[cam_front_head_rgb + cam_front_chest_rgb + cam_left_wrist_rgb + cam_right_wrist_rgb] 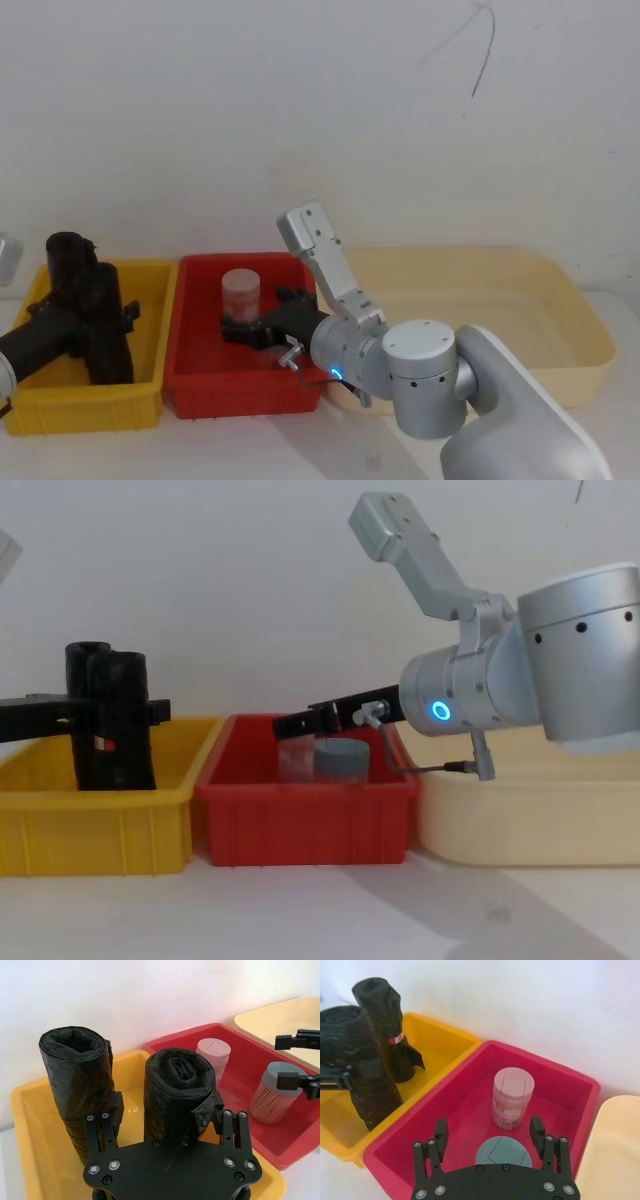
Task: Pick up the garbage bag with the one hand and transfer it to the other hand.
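Garbage bag, a tall black roll of plastic [180,1095], stands straight up inside the yellow plastic tub [30,1125], right between the fingers of the left claw [167,1104]. That claw is open, with a little gap on one side, so it holds nothing and I think it must squeeze next. A second black roll [75,1070] stands just beside it in the yellow tub. The right claw [489,1127] is farther off, over the red plastic tub [540,1062] next to the yellow tub, wide open and holding nothing.

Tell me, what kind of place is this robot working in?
Probably a robot practice lab: a bare white wall, a yellow bin, red bin and cream bin lined up on a table, with the left gripper and right gripper at work over them.
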Robot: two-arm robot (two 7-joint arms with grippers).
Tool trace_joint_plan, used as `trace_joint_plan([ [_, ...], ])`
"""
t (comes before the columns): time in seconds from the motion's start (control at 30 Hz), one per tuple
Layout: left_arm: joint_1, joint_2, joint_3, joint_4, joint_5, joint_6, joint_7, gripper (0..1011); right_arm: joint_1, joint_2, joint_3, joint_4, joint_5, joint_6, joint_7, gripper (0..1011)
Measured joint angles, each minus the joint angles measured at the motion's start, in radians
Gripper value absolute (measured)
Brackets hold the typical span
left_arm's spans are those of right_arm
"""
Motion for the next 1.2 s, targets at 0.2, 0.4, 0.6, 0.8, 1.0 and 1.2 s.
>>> trace_joint_plan([
  [0.2, -0.002, 0.003, 0.004, 0.004, -0.005, -0.003, -0.001, 1001, 0.014, -0.002, -0.003, 0.028, -0.012, 0.003, 0.006, 1001],
  [0.4, -0.004, 0.005, 0.008, 0.007, -0.009, -0.005, 0.000, 1001, 0.024, -0.002, -0.004, 0.047, -0.020, 0.008, 0.012, 1000],
  [0.6, -0.007, 0.007, 0.013, 0.011, -0.014, -0.008, 0.000, 1001, 0.032, 0.002, -0.005, 0.062, -0.029, 0.014, 0.019, 1001],
  [0.8, -0.010, 0.007, 0.018, 0.017, -0.018, -0.011, 0.000, 1001, 0.037, 0.008, -0.007, 0.069, -0.038, 0.022, 0.028, 1001],
  [1.0, -0.013, 0.007, 0.023, 0.023, -0.022, -0.015, 0.000, 1001, 0.039, 0.016, -0.009, 0.072, -0.047, 0.033, 0.039, 1000],
  [1.2, -0.014, 0.006, 0.026, 0.028, -0.024, -0.019, 0.000, 1001, 0.040, 0.022, -0.010, 0.073, -0.054, 0.041, 0.049, 1000],
])
